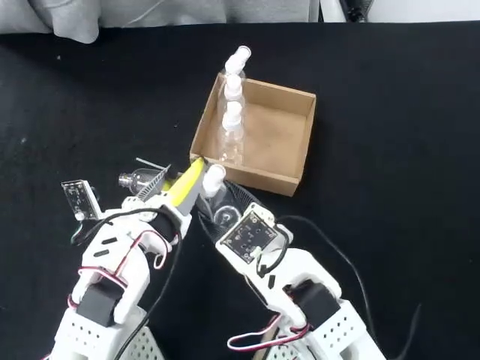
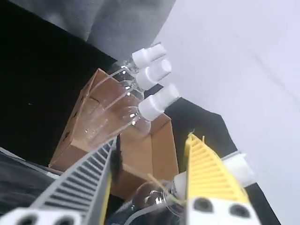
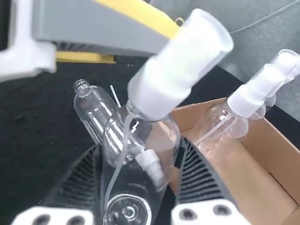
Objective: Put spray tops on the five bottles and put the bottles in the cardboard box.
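Three capped bottles (image 1: pixel 232 112) stand along one wall of the cardboard box (image 1: pixel 300 135), so that much looks done. The right claw (image 3: pixel 138 152) grips a fourth bottle (image 1: pixel 222 204) just outside the box, with a spray top (image 3: pixel 180 61) on its neck; whether it's seated I can't tell. The left claw (image 2: pixel 153 139) is half open, its yellow jaw against that top. A fifth bottle (image 1: pixel 135 181) lies bare-necked on the tabletop (image 1: pixel 390 112), still needing a top.
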Robot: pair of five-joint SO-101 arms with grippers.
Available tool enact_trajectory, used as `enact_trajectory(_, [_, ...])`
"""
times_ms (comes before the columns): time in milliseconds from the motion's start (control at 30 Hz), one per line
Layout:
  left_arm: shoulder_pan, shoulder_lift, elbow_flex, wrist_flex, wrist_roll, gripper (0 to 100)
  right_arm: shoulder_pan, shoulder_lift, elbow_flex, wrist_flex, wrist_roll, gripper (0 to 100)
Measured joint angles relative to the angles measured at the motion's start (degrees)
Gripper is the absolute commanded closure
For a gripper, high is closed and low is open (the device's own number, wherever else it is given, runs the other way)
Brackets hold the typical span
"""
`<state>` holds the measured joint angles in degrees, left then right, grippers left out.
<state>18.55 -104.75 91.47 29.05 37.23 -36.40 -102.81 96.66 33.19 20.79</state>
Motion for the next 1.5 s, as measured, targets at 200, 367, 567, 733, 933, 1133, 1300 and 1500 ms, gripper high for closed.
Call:
enact_trajectory(200, [0.35,0.00,-0.26,0.62,0.00,79,0.00,0.00,0.00,0.00,0.00,98.3])
enact_trajectory(367, [1.32,0.00,-1.23,3.08,0.00,79,0.00,0.00,0.00,0.00,0.00,98.3])
enact_trajectory(567, [2.02,0.00,-1.76,3.52,0.00,79,0.00,0.00,0.00,0.00,0.00,98.3])
enact_trajectory(733, [2.20,0.00,-1.76,3.52,-0.09,79,0.00,0.00,0.00,0.09,0.00,98.3])
enact_trajectory(933, [0.62,0.00,-1.67,3.87,-0.09,79,-0.09,-0.09,0.00,0.09,0.00,98.3])
enact_trajectory(1133, [-2.37,0.88,-1.23,4.48,-0.18,79,-0.35,-0.09,0.00,0.00,0.09,98.3])
enact_trajectory(1300, [-2.64,0.88,-1.23,4.84,-0.18,79,-0.35,-0.09,0.00,0.00,0.09,98.3])
enact_trajectory(1500, [-0.44,0.79,-1.23,4.84,-0.35,79,-0.18,-0.09,0.00,0.00,0.00,98.3])
